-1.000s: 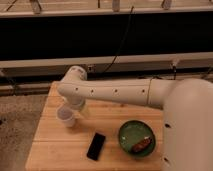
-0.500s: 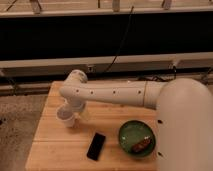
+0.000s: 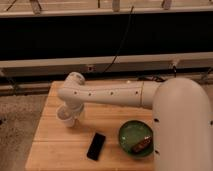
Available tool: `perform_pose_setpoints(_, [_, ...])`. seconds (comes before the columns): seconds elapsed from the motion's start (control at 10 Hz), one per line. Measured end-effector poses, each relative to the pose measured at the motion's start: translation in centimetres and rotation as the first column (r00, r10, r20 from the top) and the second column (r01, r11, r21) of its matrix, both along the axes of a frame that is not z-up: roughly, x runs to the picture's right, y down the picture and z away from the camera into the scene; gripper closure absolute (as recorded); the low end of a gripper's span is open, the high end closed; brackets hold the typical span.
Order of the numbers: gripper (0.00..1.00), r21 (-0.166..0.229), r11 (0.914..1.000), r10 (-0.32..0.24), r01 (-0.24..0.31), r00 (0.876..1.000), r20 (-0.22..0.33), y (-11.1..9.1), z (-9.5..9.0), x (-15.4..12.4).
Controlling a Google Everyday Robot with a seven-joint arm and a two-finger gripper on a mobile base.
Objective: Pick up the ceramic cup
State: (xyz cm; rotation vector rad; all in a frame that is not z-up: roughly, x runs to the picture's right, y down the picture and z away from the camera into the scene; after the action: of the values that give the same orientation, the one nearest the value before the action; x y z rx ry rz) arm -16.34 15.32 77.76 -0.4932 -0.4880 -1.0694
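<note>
The ceramic cup [image 3: 66,117] is small and white and stands on the left part of the wooden table [image 3: 50,150]. My white arm [image 3: 110,94] reaches from the right across the table to it. My gripper [image 3: 70,108] points down from the wrist, right over the cup and at its rim. The wrist hides most of the gripper and part of the cup.
A green plate [image 3: 131,134] with a brown bar [image 3: 142,145] on it sits at the front right. A flat black object [image 3: 96,146] lies in front of the cup. The table's left edge is close to the cup. A dark wall and cables run behind.
The thick part of my arm has shifted a little to the left. The cup stays in about the same place, and the gripper over it has come down a little.
</note>
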Motion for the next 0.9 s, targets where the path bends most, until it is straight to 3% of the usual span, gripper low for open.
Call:
perform_pose_setpoints(0.4, [0.97, 0.001, 1.0000, 0.000, 0.000, 1.000, 0.009, -0.2, 0.4, -0.1])
perform_pose_setpoints(0.9, [1.00, 0.008, 0.9999, -0.008, 0.008, 1.000, 0.011, -2.1, -0.4, 0.8])
